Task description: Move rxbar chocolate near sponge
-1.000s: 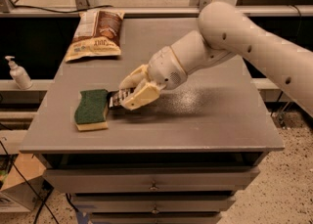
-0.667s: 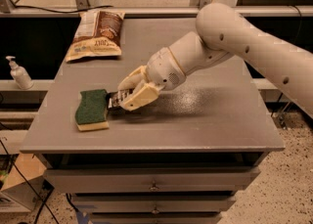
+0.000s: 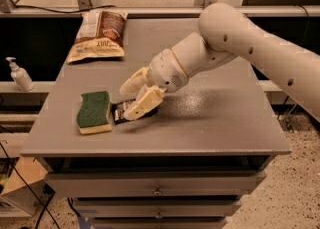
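The sponge (image 3: pixel 93 111), green on top with a pale yellow base, lies on the front left of the grey table (image 3: pixel 215 123). The rxbar chocolate (image 3: pixel 121 111), a small black-wrapped bar, sits low at the table surface just right of the sponge, almost touching it. My gripper (image 3: pixel 136 95) reaches in from the right on the cream arm and is open around the bar's right part, one finger behind it and one in front. The bar's right end is hidden by the front finger.
A large brown-and-white snack bag (image 3: pixel 99 35) lies at the table's back left. A soap dispenser bottle (image 3: pixel 19 74) stands on a shelf to the left of the table. Drawers (image 3: pixel 157 190) sit below the table's front edge.
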Motion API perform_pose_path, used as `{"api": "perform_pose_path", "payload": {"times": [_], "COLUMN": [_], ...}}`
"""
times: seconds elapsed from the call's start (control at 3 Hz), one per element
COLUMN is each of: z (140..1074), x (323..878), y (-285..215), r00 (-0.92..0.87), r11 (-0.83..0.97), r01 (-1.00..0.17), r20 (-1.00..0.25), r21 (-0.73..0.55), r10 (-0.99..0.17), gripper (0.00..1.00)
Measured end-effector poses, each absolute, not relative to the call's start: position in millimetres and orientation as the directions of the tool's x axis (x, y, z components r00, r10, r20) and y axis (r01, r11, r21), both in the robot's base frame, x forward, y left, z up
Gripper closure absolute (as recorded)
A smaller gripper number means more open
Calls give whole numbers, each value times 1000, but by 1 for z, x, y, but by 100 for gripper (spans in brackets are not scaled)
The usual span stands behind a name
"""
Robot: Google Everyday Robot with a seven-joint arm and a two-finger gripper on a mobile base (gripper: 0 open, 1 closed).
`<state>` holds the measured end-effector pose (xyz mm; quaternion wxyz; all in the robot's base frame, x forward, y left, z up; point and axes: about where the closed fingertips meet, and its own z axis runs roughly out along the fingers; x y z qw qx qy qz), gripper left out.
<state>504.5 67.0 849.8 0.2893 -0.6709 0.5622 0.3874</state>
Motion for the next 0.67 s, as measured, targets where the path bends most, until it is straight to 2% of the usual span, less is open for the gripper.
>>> {"api": "perform_pose_path", "payload": {"times": [0.33,0.67], "z": [850,850], "x": [504,504], "y": [69,69], "r00": [69,69], "r11": [-204,-204], "r01": [-978,-978], "r20": [-845,-845], "r21": [48,48], "r10": [-530,-530], "gripper": [0,0]}}
